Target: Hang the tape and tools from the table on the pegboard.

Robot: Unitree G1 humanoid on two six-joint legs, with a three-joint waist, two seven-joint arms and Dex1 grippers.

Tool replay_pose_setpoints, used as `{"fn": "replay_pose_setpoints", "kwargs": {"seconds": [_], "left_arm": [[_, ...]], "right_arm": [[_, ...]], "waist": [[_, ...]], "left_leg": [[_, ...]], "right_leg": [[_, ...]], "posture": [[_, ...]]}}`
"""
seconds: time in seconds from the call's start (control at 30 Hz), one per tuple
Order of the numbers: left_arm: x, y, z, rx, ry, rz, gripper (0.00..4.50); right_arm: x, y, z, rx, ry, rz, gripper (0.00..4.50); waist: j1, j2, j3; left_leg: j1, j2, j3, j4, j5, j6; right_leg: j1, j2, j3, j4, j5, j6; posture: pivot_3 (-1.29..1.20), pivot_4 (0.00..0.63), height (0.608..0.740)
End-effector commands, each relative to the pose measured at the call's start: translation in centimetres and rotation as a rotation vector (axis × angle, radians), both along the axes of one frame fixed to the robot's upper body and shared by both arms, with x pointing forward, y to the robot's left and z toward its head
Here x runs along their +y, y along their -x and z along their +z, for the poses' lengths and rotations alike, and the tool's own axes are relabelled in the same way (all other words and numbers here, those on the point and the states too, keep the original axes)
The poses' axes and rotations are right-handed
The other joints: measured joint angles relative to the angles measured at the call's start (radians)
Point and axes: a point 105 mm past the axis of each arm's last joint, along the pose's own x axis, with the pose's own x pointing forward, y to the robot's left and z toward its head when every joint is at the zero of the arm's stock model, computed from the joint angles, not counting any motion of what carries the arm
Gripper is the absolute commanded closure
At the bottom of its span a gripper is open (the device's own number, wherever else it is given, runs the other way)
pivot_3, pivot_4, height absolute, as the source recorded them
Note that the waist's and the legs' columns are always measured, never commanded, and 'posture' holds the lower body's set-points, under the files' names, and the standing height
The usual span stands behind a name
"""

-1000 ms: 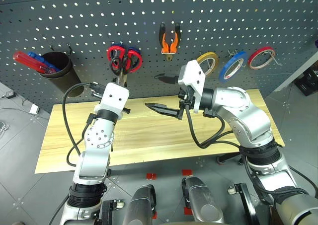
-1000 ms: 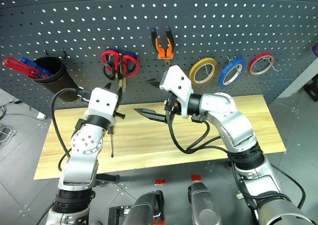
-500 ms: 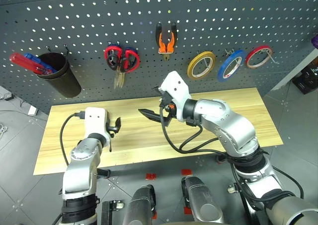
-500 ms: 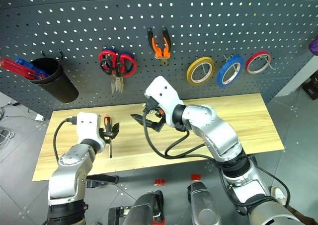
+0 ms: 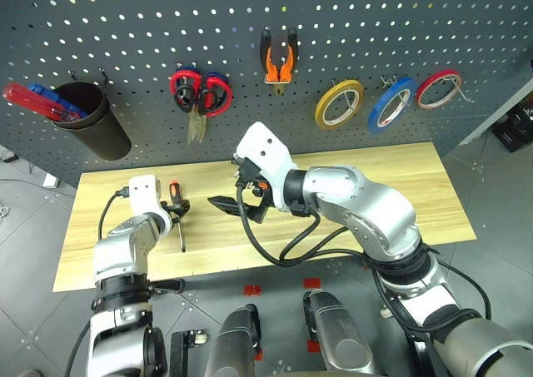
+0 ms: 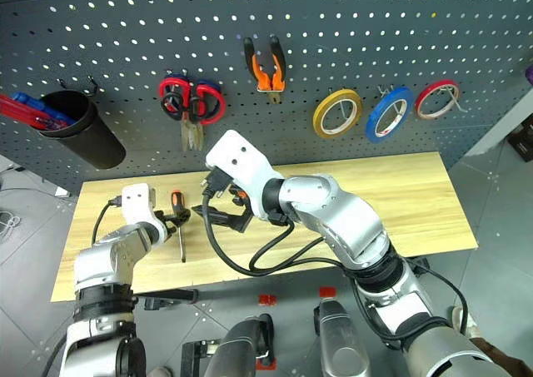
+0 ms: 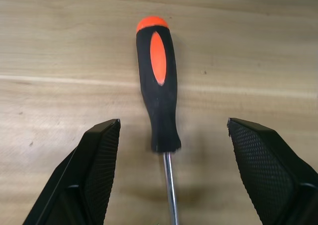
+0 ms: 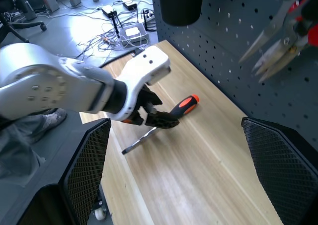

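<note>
Pegboard (image 5: 125, 27) behind both grippers, dark grey, already carrying orange pliers (image 5: 278, 59), red-handled scissors (image 5: 198, 94), yellow tape ring (image 5: 339, 104), blue tape (image 5: 391, 104), red-and-white ring (image 5: 438, 89) and a black cup (image 5: 93, 121).

Worktop (image 5: 400, 186) below and around the grippers, light wood, nearly bare.

Right gripper (image 5: 231, 207) empty, spread wide, hanging over mid-worktop, just right of the left gripper; shifted toward it over the last second.

Left gripper (image 5: 177, 210) down from in front of the pegboard to the worktop, jaws wider than a second ago, now straddling the tool without touching it.

Screwdriver (image 7: 159, 96), black-and-red handle, lying flat on the worktop between the left gripper's fingers (image 7: 97, 160), handle pointing away from the gripper, shaft running back toward it.

Judgement: descent and opening read as lining up for a pick. Screwdriver seemingly the last piece off the board; needs closing on the handle, lifting, then carrying up to the pegboard. Slim round handle likely to roll if nudged off-centre.
</note>
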Motion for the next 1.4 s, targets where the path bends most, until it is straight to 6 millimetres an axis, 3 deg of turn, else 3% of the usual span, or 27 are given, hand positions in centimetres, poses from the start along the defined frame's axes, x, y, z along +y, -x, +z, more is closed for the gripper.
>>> {"fn": "replay_pose_setpoints", "kwargs": {"seconds": [0.03, 0.2, 0.43, 0.53, 0.7, 0.87, 1.03, 1.23, 1.4], "left_arm": [[1.8, -0.1, -0.2, 0.007, 0.018, 0.079, 0.86], [2.0, -0.4, -1.4, 0.072, 0.034, 0.077, 0.86], [2.1, -0.5, -1.2, 0.073, -0.029, 0.035, 3.08], [1.9, 0.3, -0.7, 0.047, -0.100, -0.022, 3.95], [1.7, 2.6, 2.4, -0.100, -0.229, -0.102, 3.97], [0.1, 5.4, 8.3, -0.356, -0.407, -0.159, 3.97], [-1.1, 7.8, 16.4, -0.660, -0.647, -0.125, 3.97], [-0.8, 8.9, 24.6, -0.918, -0.786, -0.007, 3.97], [0.3, 8.7, 30.3, -1.084, -0.780, 0.100, 3.97]], "right_arm": [[0.8, 1.1, 1.0, -0.025, -0.013, 0.062, 0.00], [0.7, 0.9, 0.9, -0.009, 0.010, 0.064, 0.00], [0.1, 0.4, 0.3, 0.016, 0.033, 0.049, 0.00], [-0.4, 0.0, 0.1, -0.005, 0.041, 0.038, 0.00], [-1.0, 0.5, 1.1, -0.128, 0.005, 0.090, 0.00], [-2.2, 1.5, 2.4, -0.171, -0.036, 0.162, 0.00], [-2.9, 2.0, 5.0, -0.244, -0.161, 0.206, 0.00], [-2.8, 1.3, 6.3, -0.289, -0.223, 0.197, 0.00], [-2.4, 0.6, 7.1, -0.319, -0.254, 0.182, 0.00]], "waist": [[-0.003, 0.000, 0.002], [-0.005, -0.001, 0.008], [-0.006, 0.000, 0.009], [-0.016, 0.000, 0.009], [-0.034, 0.000, 0.009], [-0.031, 0.000, 0.009], [-0.026, -0.002, 0.008], [-0.024, -0.003, 0.006], [-0.026, -0.005, 0.004]], "left_leg": [[0.000, 0.000, 0.000, 0.000, 0.000, 0.000], [0.000, 0.000, 0.000, -0.001, 0.000, 0.000], [0.000, 0.000, 0.000, 0.000, 0.000, 0.000], [0.000, 0.000, 0.001, -0.001, 0.000, 0.000], [-0.001, 0.000, 0.001, -0.002, 0.001, -0.002], [-0.006, 0.000, 0.000, -0.002, 0.001, -0.002], [-0.008, 0.000, 0.000, -0.001, 0.000, -0.001], [-0.008, 0.000, -0.001, 0.001, 0.001, -0.001], [-0.009, 0.000, -0.001, 0.003, 0.004, -0.006]], "right_leg": [[0.000, 0.000, 0.000, 0.000, 0.000, 0.000], [-0.001, 0.000, -0.001, 0.000, 0.000, 0.000], [-0.001, 0.000, -0.001, 0.000, 0.000, 0.000], [-0.001, -0.001, 0.000, 0.000, 0.000, 0.000], [-0.002, -0.001, 0.000, -0.001, 0.000, 0.000], [-0.005, -0.001, 0.000, -0.003, 0.000, 0.000], [-0.005, -0.001, -0.001, -0.004, 0.000, 0.000], [-0.006, -0.001, -0.002, 0.001, 0.000, -0.001], [-0.007, 0.000, -0.002, 0.002, 0.001, -0.001]], "posture": [[-0.32, 0.376, 0.740], [-0.34, 0.376, 0.740], [-0.33, 0.359, 0.740], [-0.33, 0.351, 0.740], [-0.35, 0.331, 0.740], [-0.34, 0.311, 0.740], [-0.31, 0.280, 0.740], [-0.28, 0.249, 0.740], [-0.28, 0.232, 0.740]]}}
